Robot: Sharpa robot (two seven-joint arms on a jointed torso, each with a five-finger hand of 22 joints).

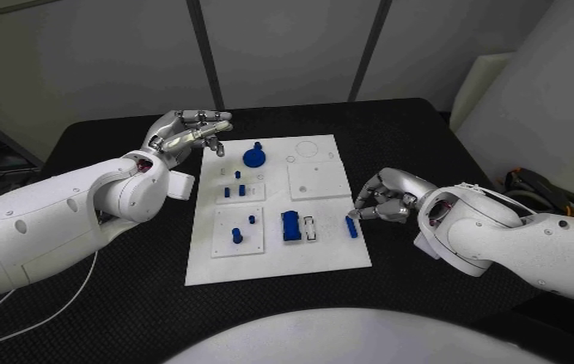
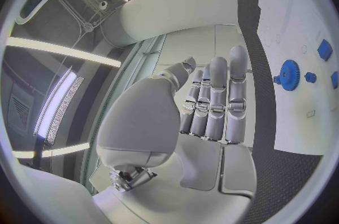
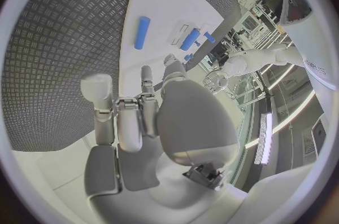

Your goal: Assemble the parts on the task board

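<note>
The white task board (image 1: 275, 252) lies mid-table. On it sit a blue gear (image 1: 255, 157), small blue pegs (image 1: 235, 190), another peg (image 1: 235, 235), a blue block (image 1: 291, 225) and a blue bar (image 1: 351, 226) near its right edge. My left hand (image 1: 189, 134) hovers off the board's far left corner, fingers stretched out, holding nothing; in the left wrist view my left hand (image 2: 205, 117) points past the gear (image 2: 290, 74). My right hand (image 1: 385, 196) hangs just right of the bar, fingers half curled, thumb apart, empty. The bar (image 3: 143, 32) lies beyond my right hand (image 3: 148, 122), untouched.
Two raised white plates sit on the board: one (image 1: 313, 179) at the far right with small holes, one (image 1: 240, 231) at the near left holding pegs. A white slot frame (image 1: 310, 229) lies between block and bar. Black tabletop (image 1: 406, 140) surrounds the board.
</note>
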